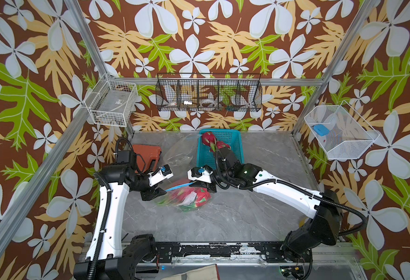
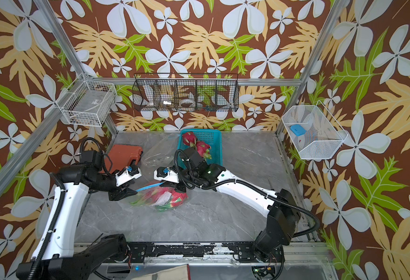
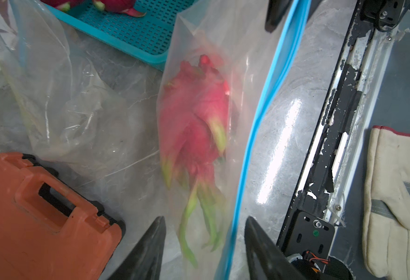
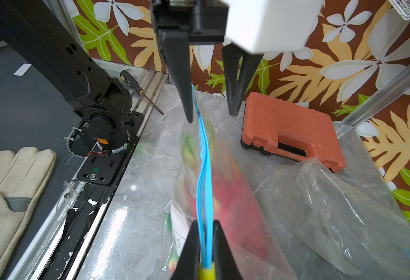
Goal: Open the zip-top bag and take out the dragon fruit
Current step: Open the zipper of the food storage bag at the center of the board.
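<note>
Two dragon fruits (image 1: 208, 138) lie in the one teal basket (image 1: 238, 145) at 12 o'clock. More sits inside the zip-top bag (image 1: 187, 198) at table centre, but how many the plastic blurs. The bagged fruit (image 3: 196, 126) lies along 9-to-3, green tips toward 9. The right gripper (image 4: 205, 221) pinches the blue zip strip (image 4: 202, 157) tight; the left gripper (image 3: 205, 218) stands half open astride it, gripping nothing.

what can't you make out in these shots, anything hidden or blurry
- How many dragon fruit are in the zip-top bag: in both top views film and a white label cover them; in the wrist views they blur.
- The right gripper's fingertips: in both top views its wrist housing partly covers them.
- What the black wire basket holds: top views, too small behind the mesh.
- The glove: wrist views, cut by the edge.
</note>
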